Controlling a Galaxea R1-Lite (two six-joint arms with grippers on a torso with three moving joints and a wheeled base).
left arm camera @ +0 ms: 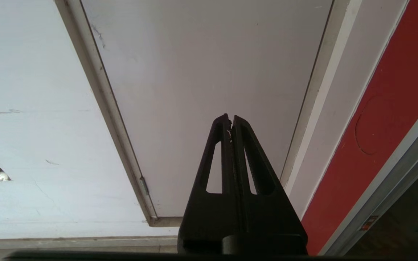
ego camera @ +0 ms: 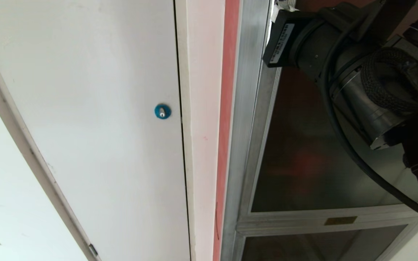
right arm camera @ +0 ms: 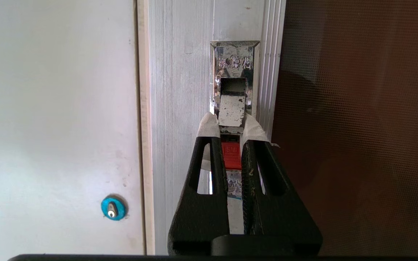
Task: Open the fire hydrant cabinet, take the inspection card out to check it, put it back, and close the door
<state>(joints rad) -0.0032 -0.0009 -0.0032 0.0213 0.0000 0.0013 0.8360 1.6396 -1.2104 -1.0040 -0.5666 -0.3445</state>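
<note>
Right end effector [right arm camera: 230, 123] is at the latch [right arm camera: 231, 154] on the cabinet door [right arm camera: 357, 127], fingers pulled in narrow on either side of the small red latch tab, pinching it. White tape is wrapped on both fingertips [right arm camera: 209, 125]. Just past the tips sits the metal latch plate [right arm camera: 234, 83], set into the aluminium frame [right arm camera: 180, 90].

Door is shut, dark glass flush in the frame. Inspection card is not visible from any camera.

In the head view the right arm [ego camera: 357, 72] covers the upper part of the glass. Below it is a cross rail with a small brass plate [ego camera: 340, 220], then a lower glass panel [ego camera: 321, 246].

Beside the cabinet there is a red strip [ego camera: 227, 127], then a plain white door [ego camera: 85, 108] with a blue round lock [ego camera: 162, 111].

Left end effector [left arm camera: 230, 121] is parked facing the white door, fingers pressed together, holding nothing.
</note>
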